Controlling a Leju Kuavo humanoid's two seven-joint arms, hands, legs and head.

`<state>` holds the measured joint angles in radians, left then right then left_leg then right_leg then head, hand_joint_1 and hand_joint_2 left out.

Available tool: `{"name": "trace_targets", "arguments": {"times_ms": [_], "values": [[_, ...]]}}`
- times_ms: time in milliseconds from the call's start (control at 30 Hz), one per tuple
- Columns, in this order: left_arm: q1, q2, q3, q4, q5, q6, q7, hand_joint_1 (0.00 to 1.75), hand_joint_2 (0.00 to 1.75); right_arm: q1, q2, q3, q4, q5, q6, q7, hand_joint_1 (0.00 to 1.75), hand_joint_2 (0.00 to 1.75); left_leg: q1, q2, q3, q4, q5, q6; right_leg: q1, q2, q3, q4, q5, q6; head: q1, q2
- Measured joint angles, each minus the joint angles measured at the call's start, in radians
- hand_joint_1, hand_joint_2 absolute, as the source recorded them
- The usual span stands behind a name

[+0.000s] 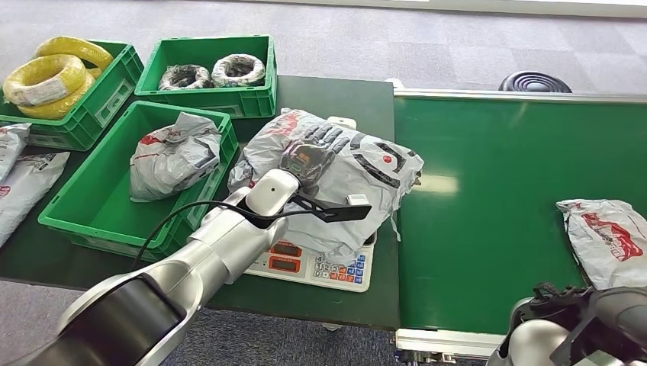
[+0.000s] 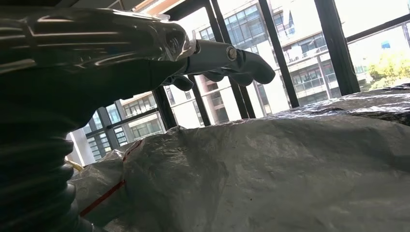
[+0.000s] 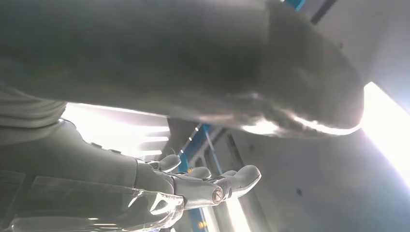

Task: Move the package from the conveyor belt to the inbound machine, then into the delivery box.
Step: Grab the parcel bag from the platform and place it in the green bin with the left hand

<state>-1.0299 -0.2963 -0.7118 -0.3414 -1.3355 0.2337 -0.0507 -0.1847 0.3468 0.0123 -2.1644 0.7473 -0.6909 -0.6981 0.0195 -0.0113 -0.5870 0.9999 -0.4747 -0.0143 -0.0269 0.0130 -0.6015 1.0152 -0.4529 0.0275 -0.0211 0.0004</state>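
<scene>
A crumpled grey package (image 1: 343, 179) with red and black print lies on the white scale (image 1: 317, 268) between the crates and the green conveyor belt (image 1: 488, 191). My left hand (image 1: 314, 151) reaches over it. In the left wrist view that hand (image 2: 220, 60) hovers just above the package (image 2: 270, 169), fingers extended, with a gap under them and nothing held. A second package (image 1: 610, 238) lies on the belt at the right. My right hand (image 1: 563, 299) stays low at the belt's near edge; the right wrist view shows it (image 3: 203, 186) with fingers out and nothing in them.
A green crate (image 1: 76, 221) left of the scale holds another grey package (image 1: 172, 156). Behind it stand a crate (image 1: 114, 91) of yellow coils and a crate (image 1: 252, 99) of black coils. More grey bags (image 1: 27, 179) lie at the far left.
</scene>
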Motion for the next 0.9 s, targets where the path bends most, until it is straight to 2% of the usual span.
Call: {"name": "trace_targets", "arguments": {"times_ms": [200,367,533,700,767,833,900], "values": [[-0.001,0.002,0.016,0.000,-0.024,0.010,0.004,0.00,1.75,-0.030,0.000,0.009,-0.051,0.013,0.000,0.000,0.00,0.00,0.000,0.000,0.000,0.000,0.000,0.000,0.000,0.000,0.000,0.000,0.000,0.000,0.000,0.000],[-0.006,0.002,-0.015,0.002,-0.179,-0.020,0.026,0.00,1.75,-0.045,0.000,0.043,-0.053,-0.002,0.001,0.000,0.00,0.00,0.000,0.000,0.000,0.000,0.000,0.000,0.000,0.000,0.000,0.000,0.000,0.000,0.000,0.000],[-0.003,-0.014,-0.088,0.014,-0.221,-0.103,-0.060,0.00,1.75,-0.053,0.000,0.061,-0.046,-0.017,0.002,0.000,0.00,0.00,0.000,0.000,0.000,0.000,0.000,0.000,0.000,0.000,0.001,0.000,0.000,0.000,0.000,0.000],[-0.001,-0.029,-0.127,0.017,-0.221,-0.126,-0.086,0.00,1.75,-0.053,0.000,0.062,-0.045,-0.025,0.002,0.000,0.00,0.00,0.000,0.000,0.000,0.000,0.000,0.000,0.000,0.000,0.001,0.000,0.000,0.000,0.000,0.000],[-0.001,-0.032,-0.135,0.017,-0.221,-0.128,-0.088,0.72,1.75,-0.053,0.000,0.062,-0.044,-0.025,0.002,0.000,0.00,0.00,0.000,0.000,0.000,0.000,0.000,0.000,0.000,0.000,0.001,0.000,0.000,0.000,0.000,0.000],[-0.001,-0.033,-0.143,0.017,-0.221,-0.131,-0.093,1.52,1.75,-0.053,0.000,0.062,-0.043,-0.025,0.002,0.000,0.00,0.00,0.000,0.000,0.000,0.000,0.000,0.000,0.000,0.000,0.001,0.000,0.000,0.000,0.000,0.000],[-0.001,-0.033,-0.147,0.018,-0.220,-0.139,-0.101,1.63,1.75,-0.053,0.000,0.061,-0.043,-0.027,0.002,0.000,0.00,0.00,0.000,0.000,0.000,0.000,0.000,0.000,0.000,0.000,0.001,0.000,0.000,0.000,0.000,0.000]]}}
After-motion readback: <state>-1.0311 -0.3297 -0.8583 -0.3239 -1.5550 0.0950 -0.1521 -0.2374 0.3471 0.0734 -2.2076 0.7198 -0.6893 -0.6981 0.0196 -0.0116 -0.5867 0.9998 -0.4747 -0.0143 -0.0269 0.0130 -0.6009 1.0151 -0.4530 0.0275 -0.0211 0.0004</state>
